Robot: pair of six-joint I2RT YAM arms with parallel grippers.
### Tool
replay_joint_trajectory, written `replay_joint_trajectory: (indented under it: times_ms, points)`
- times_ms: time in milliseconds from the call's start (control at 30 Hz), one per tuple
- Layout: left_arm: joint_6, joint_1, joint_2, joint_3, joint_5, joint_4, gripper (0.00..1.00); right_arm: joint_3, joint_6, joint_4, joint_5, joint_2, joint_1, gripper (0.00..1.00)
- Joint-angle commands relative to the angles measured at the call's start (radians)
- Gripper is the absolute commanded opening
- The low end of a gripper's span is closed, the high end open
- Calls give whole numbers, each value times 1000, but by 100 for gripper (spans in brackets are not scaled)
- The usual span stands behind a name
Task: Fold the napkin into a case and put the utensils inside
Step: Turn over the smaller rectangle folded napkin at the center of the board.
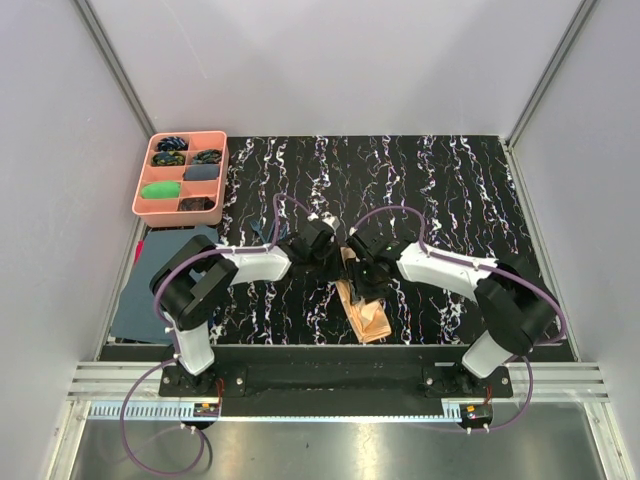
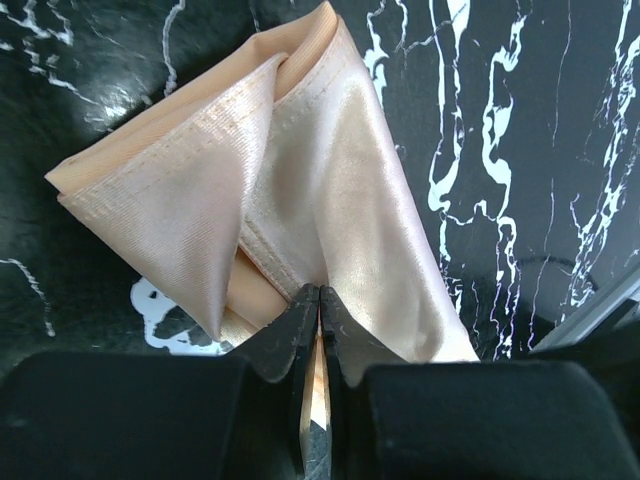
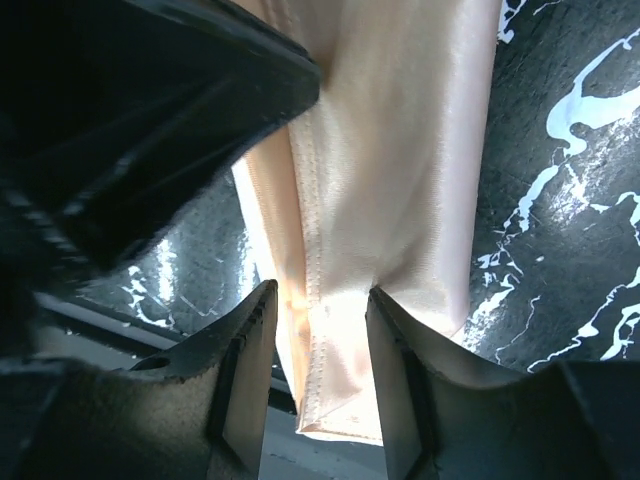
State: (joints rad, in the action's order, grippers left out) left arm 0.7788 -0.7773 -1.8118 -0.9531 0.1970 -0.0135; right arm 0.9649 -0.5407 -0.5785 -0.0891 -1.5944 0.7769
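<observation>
Folding step on the napkin [image 2: 330,200], left gripper [image 2: 318,292] pinching its edge, right gripper [image 3: 320,292] parted astride a fold; next, presumably, re-gripping to flatten the case.

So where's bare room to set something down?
Bare marble runs along the far table edge, pink tray to right wall. Crowded at centre: left end effector and right end effector on the napkin; blue-grey cloth covers the left.

Shiny peach-orange napkin [image 2: 350,200], black white-veined marble table [image 1: 450,200], pink tray [image 1: 170,217], dark blue-grey cloth [image 1: 135,305].
</observation>
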Motion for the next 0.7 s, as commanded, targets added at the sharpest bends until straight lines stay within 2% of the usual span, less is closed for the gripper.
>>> replay_joint_trajectory:
  times_ms: [0, 267, 567, 667]
  points:
    - [2, 32, 2, 30, 48, -34, 11, 41, 33, -1, 51, -19, 10, 49]
    - [25, 46, -21, 43, 94, -75, 10, 67, 21, -7, 74, -19, 56, 48]
    - [27, 53, -12, 43, 104, -72, 11, 83, 19, -6, 84, -107, 88, 50]
    - [40, 58, -9, 43, 114, -80, 11, 77, 15, -1, 130, -139, 102, 51]
